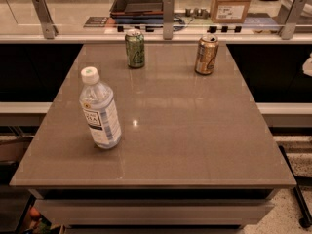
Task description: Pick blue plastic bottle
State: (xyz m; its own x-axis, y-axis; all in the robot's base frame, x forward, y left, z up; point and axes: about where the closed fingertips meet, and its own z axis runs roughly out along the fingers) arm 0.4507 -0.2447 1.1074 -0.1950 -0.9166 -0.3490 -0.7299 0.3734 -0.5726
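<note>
The jaws are nowhere in the camera view, so their opening and any hold cannot be told. The blue plastic bottle (100,110) stands upright on the table (195,140), toward its front left, cap up and with nothing beside it, which probably leaves room for a grasp from the side. The green can (135,48) and gold can (206,55) stand well apart from it, near the far edge.

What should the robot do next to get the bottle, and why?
Probably bring the gripper, which is not in view, in toward the bottle on the near left of the table. It stands upright alone, well apart from the green can and the gold can near the far edge.
</note>
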